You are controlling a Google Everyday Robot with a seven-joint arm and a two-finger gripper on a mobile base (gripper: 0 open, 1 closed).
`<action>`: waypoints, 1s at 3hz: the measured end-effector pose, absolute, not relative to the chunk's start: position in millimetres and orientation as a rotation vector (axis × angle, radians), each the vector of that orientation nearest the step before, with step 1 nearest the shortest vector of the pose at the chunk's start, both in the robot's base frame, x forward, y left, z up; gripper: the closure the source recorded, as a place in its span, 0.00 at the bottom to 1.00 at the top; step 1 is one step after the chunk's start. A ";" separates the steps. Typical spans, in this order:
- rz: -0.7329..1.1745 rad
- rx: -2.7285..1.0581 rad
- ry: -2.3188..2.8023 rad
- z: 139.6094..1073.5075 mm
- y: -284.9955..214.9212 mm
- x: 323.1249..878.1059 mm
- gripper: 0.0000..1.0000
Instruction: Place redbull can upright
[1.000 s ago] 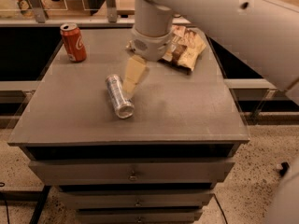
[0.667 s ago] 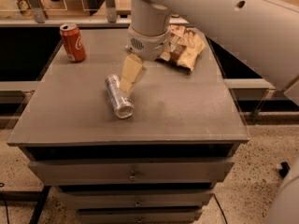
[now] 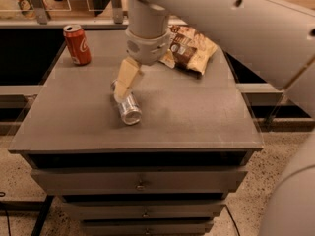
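Observation:
The redbull can (image 3: 128,108) is a slim silver can lying on its side on the grey table top (image 3: 197,117), its shiny end facing the front. My gripper (image 3: 123,86) hangs from the big white arm just above the can's far end. Its tan fingers (image 3: 127,78) point down and left and cover part of the can.
A red cola can (image 3: 77,44) stands upright at the table's back left corner. A crumpled snack bag (image 3: 191,49) lies at the back right, behind the arm. Drawers (image 3: 140,181) sit below the table's front edge.
My gripper has moved left, from beside the can's far end to over it. The can has not moved.

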State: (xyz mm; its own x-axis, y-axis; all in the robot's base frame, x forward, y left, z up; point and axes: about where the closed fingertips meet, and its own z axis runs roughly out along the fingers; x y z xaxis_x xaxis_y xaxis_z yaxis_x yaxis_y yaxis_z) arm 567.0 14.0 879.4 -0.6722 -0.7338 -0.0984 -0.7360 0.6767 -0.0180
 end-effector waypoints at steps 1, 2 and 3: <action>-0.094 -1.141 2.854 871.5 50.4 559.1 0.00; -0.111 -1.047 2.923 846.3 72.8 557.1 0.00; -0.082 -0.994 2.963 824.7 83.6 560.9 0.00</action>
State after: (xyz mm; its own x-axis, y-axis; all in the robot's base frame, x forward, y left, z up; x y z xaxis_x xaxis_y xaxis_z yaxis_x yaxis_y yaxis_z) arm 560.9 83.6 824.7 -0.7978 -0.6029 0.0027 -0.6021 0.7965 -0.0547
